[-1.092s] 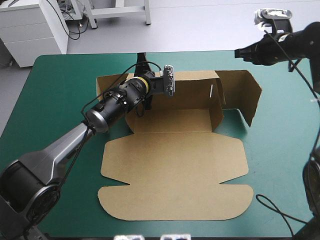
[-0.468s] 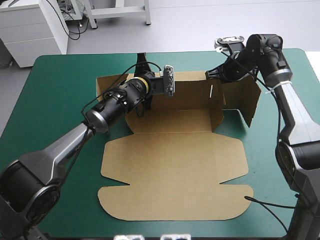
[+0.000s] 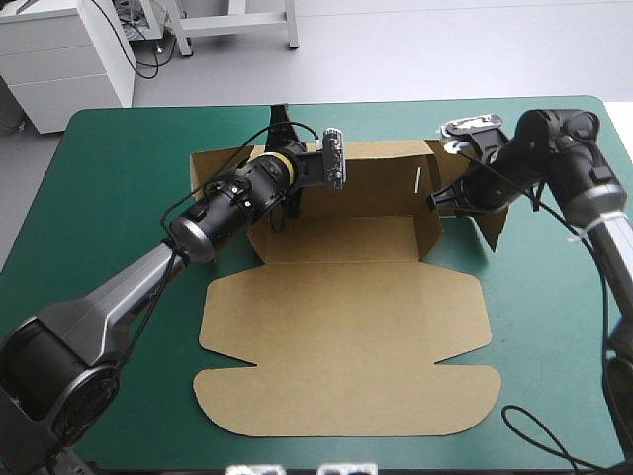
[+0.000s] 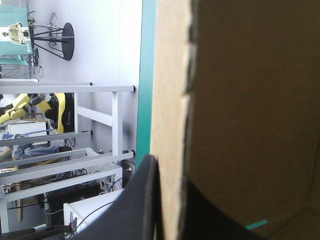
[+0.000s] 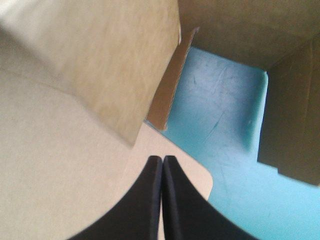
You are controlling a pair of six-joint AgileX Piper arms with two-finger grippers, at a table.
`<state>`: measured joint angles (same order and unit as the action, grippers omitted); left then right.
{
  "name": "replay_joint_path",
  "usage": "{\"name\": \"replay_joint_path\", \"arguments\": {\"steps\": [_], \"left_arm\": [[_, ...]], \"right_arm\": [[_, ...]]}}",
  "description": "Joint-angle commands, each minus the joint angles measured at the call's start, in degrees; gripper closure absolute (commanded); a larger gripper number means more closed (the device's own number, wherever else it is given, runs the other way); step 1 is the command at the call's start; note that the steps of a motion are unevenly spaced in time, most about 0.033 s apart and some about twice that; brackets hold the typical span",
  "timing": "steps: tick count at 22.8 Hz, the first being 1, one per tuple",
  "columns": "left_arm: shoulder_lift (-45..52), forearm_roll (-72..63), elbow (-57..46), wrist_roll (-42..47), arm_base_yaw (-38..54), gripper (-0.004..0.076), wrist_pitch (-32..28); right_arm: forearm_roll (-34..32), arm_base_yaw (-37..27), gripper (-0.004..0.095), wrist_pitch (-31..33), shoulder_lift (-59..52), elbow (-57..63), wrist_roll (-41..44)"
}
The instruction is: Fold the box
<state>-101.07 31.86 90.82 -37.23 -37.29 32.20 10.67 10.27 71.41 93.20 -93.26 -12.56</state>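
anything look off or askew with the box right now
One thing: on the box, the right end flap stands splayed outward beyond the right side wall, at an angle, not tucked in. The right claw, shut, sits at that wall. No tears show, and the lid panel lies flat.

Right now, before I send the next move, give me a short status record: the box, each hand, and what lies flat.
box: brown sheet on the teal-green cover, partly raised
back wall: upright
right side wall: upright
outer flap: standing beyond the right side wall
lid: flat, toward the table's near edge
left hand: shut on the back wall, near its left end
right hand: fingers shut, holding nothing, tip close beside the right side wall; contact unclear
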Motion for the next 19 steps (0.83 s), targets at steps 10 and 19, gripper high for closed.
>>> {"name": "replay_joint_path", "arguments": {"steps": [10, 19], "left_arm": [[2.6, -2.0, 0.9, 2.4, -0.2, 0.0731, 0.3], [2.6, -2.1, 0.9, 3.4, -0.2, 0.0731, 1.2]], "right_arm": [[2.9, -0.2, 0.0927, -11.1, -36.0, 17.5, -4.2], [0.8, -0.2, 0.0927, -25.7, -36.5, 16.5, -4.2]]}}
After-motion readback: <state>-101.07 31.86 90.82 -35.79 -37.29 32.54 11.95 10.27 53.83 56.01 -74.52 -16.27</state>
